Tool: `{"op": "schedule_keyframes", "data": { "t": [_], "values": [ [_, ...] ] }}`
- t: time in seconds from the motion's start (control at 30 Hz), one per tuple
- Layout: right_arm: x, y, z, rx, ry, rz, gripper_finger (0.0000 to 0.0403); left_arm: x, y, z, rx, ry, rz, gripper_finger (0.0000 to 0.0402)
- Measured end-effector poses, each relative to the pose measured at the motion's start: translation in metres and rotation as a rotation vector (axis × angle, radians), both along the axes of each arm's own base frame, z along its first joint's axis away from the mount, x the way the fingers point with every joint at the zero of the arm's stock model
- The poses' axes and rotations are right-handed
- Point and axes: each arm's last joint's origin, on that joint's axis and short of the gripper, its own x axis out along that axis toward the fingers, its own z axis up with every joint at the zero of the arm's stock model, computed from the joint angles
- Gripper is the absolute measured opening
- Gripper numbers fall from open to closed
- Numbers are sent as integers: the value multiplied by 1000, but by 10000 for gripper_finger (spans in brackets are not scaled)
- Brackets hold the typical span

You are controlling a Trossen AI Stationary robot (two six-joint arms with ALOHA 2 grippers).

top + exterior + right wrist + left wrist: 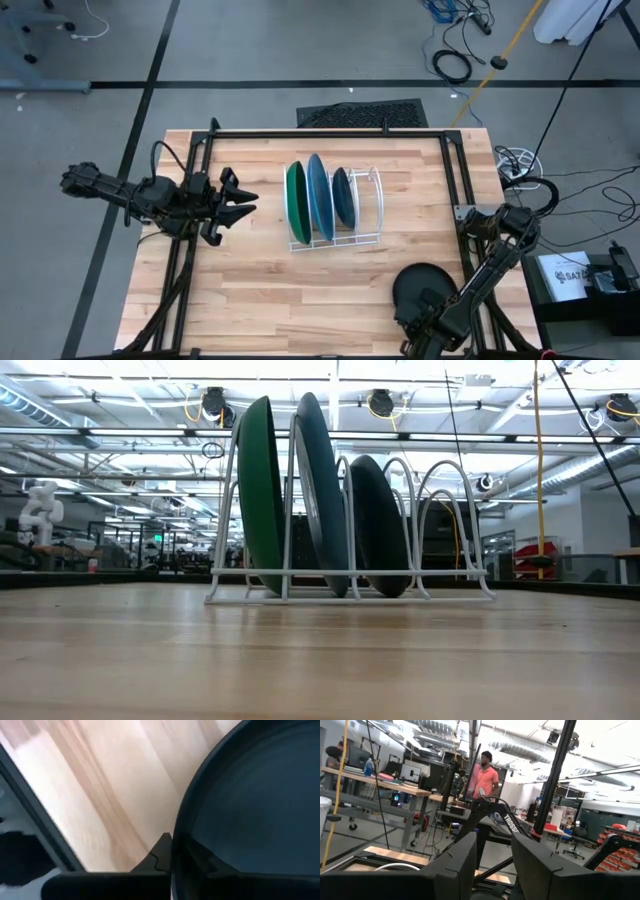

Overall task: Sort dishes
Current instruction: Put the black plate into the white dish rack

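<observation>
Black plate [428, 284] is lying flat on bench [260, 290] at right gripper [425, 320]; it is clamped by the rim; left gripper [243, 200] is hanging apart.

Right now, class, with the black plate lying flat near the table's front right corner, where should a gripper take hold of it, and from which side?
Grip the rim. The black plate lies flat on the table, so only its thin edge offers a hold. Probably best from the near right, where the right gripper already sits at that edge. The left gripper waits open, left of the rack.

green plate [295, 201], light blue plate [319, 196], teal plate [343, 197]: upright, racked | black plate [424, 288]: flat, near-right table
</observation>
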Motion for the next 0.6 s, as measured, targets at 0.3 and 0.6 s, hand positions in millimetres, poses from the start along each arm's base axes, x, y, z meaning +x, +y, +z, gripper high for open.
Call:
{"op": "schedule_keyframes", "data": {
  "t": [0.3,0.6],
  "values": [
    [14,7,72,-66,-295,24,1,0,0,0,-4,-1,-1,135],
    [11,-10,166,-321,-928,-19,1,0,0,1,-25,-10,-7,135]
  ]
}}
